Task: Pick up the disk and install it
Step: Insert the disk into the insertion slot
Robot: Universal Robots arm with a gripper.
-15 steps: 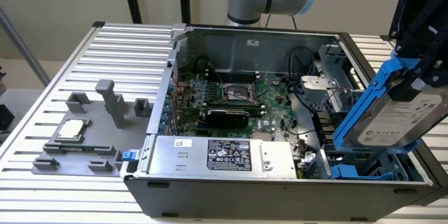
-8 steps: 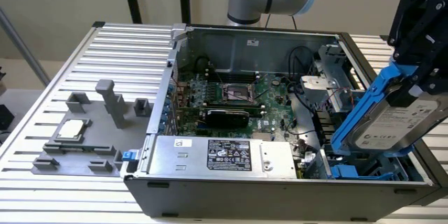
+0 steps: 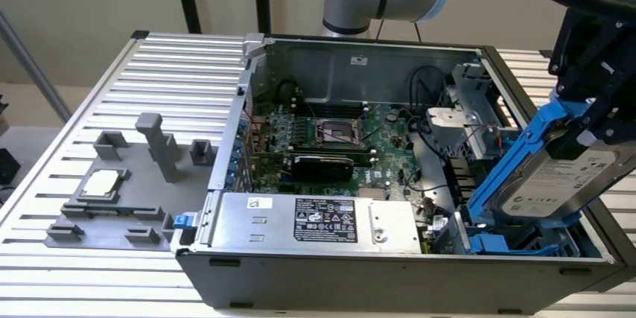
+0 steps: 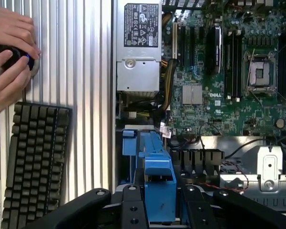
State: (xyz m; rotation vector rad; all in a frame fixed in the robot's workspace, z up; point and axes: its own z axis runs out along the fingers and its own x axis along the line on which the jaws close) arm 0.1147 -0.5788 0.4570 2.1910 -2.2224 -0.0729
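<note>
Disk (image 3: 556,176) in its blue carrier, tilted, clamped by the black gripper (image 3: 594,128) above the drive bay. Beneath the gripper: ribbed metal table (image 3: 149,72), open computer case (image 3: 398,269), motherboard (image 4: 205,95) marked DELL, black keyboard (image 4: 35,157), a person's hand (image 4: 9,52).

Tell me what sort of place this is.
Probably a robotics lab bench for computer assembly: an open PC case sits on a slatted metal table, the gripper holds the disk at its corner, and a grey fixture beside it carries a CPU chip.
</note>
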